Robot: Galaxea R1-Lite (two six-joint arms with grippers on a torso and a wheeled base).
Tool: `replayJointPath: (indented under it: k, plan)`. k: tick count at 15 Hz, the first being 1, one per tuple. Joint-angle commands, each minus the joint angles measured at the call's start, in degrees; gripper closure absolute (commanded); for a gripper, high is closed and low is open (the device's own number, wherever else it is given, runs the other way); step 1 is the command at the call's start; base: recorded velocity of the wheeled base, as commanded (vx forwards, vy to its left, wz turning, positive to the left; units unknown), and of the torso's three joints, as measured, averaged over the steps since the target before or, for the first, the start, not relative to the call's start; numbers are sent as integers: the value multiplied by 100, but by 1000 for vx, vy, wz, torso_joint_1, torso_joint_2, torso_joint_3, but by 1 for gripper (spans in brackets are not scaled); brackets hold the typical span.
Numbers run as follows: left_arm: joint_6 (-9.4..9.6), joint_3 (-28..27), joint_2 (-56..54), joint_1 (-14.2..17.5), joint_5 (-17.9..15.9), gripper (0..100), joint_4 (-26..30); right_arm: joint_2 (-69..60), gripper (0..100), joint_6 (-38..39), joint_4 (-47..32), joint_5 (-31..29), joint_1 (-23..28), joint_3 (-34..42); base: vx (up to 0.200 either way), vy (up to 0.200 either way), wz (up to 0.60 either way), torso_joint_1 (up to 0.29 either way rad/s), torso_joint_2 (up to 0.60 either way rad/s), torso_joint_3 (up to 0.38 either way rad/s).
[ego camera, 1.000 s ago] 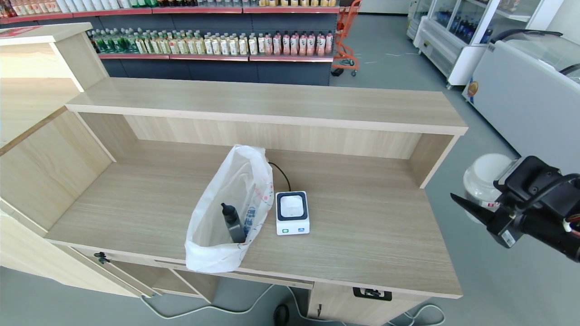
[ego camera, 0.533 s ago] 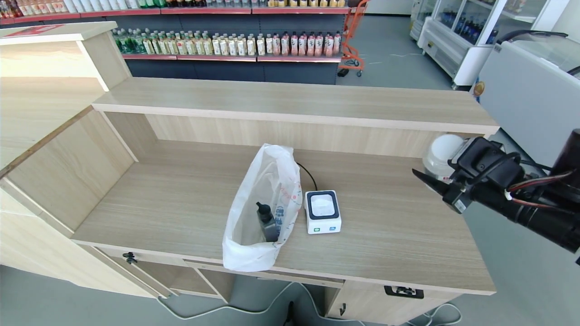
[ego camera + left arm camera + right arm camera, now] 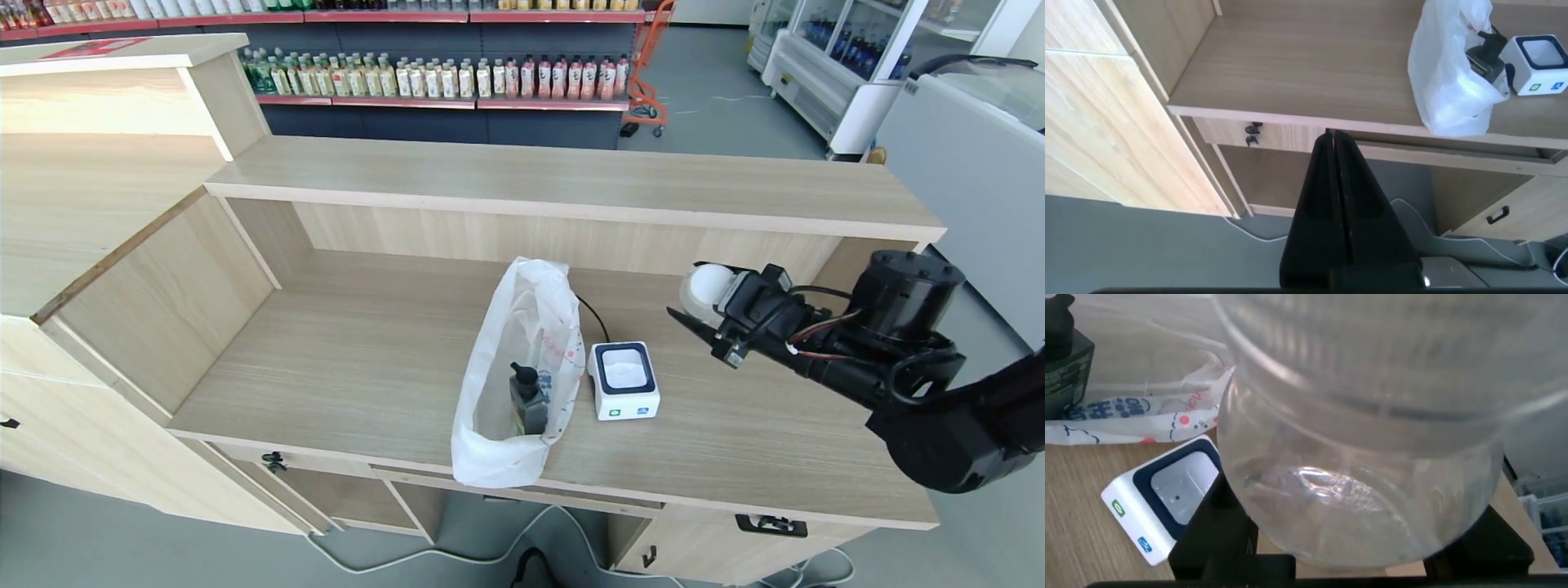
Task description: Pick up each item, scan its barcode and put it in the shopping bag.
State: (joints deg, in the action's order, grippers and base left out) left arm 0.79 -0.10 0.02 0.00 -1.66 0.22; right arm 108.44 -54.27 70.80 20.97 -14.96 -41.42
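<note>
My right gripper is shut on a clear plastic jar with a white lid, held in the air above the counter, right of the scanner. That jar sits close in the right wrist view, between the dark fingers. The white barcode scanner with a dark-framed window lies on the counter beside the white shopping bag. A dark bottle stands inside the bag. The scanner and the bag's printed side lie below the jar. My left gripper is shut, high before the counter's front edge.
The wooden counter has a raised back ledge and a side wall on the left. A black cable runs from the scanner to the back. Shelves of bottles and freezers stand behind. A drawer front faces the left gripper.
The head view has shifted. My right gripper has carried the jar in from beyond the counter's right end to above the counter, nearer the scanner.
</note>
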Motion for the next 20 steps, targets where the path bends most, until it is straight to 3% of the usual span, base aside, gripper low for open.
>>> replayJointPath:
  k: [1,4,8,15,20]
  plan:
    - [0,1,-2,0,-1,100,4,494,100,-4,206,259,72,-85,0,0,0,0,0,0]
    - [9,1,-2,0,-1,100,4,811,100,-13,628,478,169,-41,0,0,0,0,0,0]
    - [9,1,-2,0,-1,100,4,1558,100,40,1805,883,274,-15,0,0,0,0,0,0]
    - [9,1,-2,0,-1,100,4,1786,100,110,1797,1094,274,20,0,0,0,0,0,0]
    - [9,1,-2,0,-1,100,-4,2050,100,233,1805,1234,257,-375,0,0,0,0,0,0]
